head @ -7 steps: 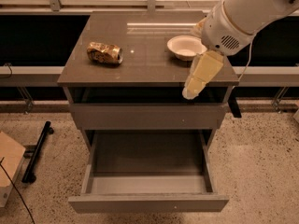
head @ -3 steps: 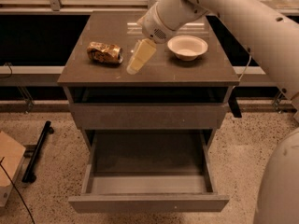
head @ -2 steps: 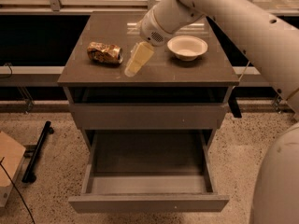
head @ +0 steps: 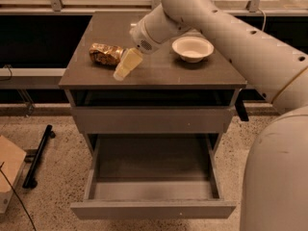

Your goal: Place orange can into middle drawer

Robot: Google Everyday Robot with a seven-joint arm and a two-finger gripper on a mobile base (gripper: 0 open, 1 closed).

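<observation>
The orange can (head: 106,54) lies on its side on the left part of the dark cabinet top (head: 159,73). It is golden-orange with brown and white markings. My gripper (head: 123,67) hangs just right of the can and slightly in front of it, pointing down and to the left, close to the tabletop. It holds nothing that I can see. The middle drawer (head: 153,207) is pulled out wide below, a grey box with nothing inside.
A white round bowl (head: 192,48) stands on the right part of the cabinet top. A taller plain grey drawer panel (head: 150,120) is shut above the open drawer. My arm (head: 226,28) crosses from the right. A black bar (head: 38,155) and cardboard (head: 9,170) lie on the floor at left.
My gripper has moved left from beside the white bowl across the cabinet top and now sits next to the orange can. The can, bowl and drawer have not moved.
</observation>
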